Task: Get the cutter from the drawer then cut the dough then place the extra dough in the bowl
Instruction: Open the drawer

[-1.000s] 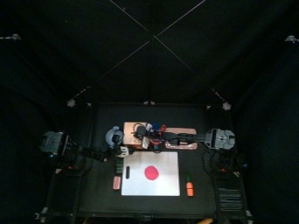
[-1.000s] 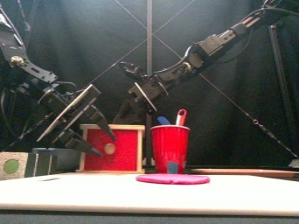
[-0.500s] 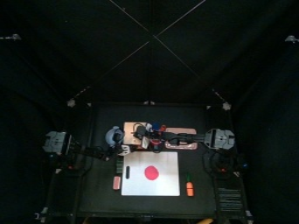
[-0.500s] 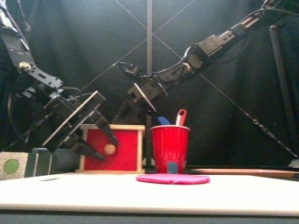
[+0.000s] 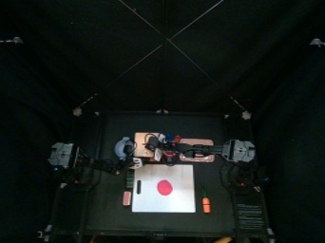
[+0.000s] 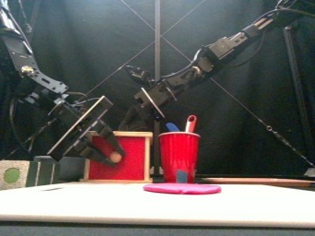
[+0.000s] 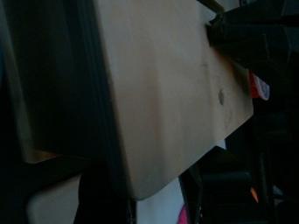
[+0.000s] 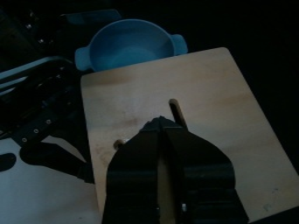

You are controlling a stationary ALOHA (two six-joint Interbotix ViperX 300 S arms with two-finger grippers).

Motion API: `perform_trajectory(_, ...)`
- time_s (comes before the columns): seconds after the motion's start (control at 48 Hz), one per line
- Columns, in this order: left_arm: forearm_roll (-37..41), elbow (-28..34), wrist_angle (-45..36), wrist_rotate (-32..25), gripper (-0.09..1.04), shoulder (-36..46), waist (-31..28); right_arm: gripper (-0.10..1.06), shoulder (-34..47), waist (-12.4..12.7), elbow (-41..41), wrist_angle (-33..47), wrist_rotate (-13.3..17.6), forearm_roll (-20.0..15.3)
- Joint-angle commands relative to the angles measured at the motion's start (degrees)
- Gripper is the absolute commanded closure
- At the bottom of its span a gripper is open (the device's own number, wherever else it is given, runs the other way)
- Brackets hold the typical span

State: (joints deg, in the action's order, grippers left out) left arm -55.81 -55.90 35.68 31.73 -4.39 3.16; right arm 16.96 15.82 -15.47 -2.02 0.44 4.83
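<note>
Pale wooden box: centre of the table in the top view, behind the board. Its red drawer front sits lower left of centre in the front view, inside the box's frame.
Left gripper: lower left of the front view, slanting down onto the drawer front. Jaws spread, tips at the drawer's small round knob; whether they touch it cannot be told. In the left wrist view the box's pale wood fills the frame, a corner of it reaching down between the two dark jaws.
Right gripper: middle of the right wrist view. Jaws pressed together, nothing between them, tip down on the box's top just beside its slot.
Flat red dough disc: lower centre of the top view, lying whole in the middle of the white cutting board.
Blue-grey bowl with two small handles: upper left of the right wrist view, just beside the box's end; left of the box in the top view.
Red plastic cup: centre of the front view, right of the drawer front. A blue toy knife and a red toy knife stand in it.
</note>
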Motion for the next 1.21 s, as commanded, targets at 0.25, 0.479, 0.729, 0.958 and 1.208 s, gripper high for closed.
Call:
perform_trajectory(0.25,-1.1,0.4,0.0,0.1,0.46,0.8,3.3,0.94,-0.4,0.2,0.3,-0.5,0.0,-0.2)
perform_trajectory(0.479,-1.4,0.8,-0.6,0.1,0.46,1.1,5.4,0.94,-0.4,0.3,0.0,-0.4,0.0,-0.3)
perform_trajectory(0.729,-2.0,0.5,-2.8,0.1,0.47,1.8,7.6,0.94,-0.4,0.4,0.0,-0.4,0.0,-0.3)
perform_trajectory(0.958,-3.3,1.1,-4.1,0.2,0.47,1.9,9.7,0.94,-0.2,0.4,0.1,-0.4,0.0,-0.3)
perform_trajectory(1.208,-5.4,1.6,-4.8,0.2,0.47,2.0,11.7,0.94,0.3,0.4,0.4,-0.4,0.0,-0.2)
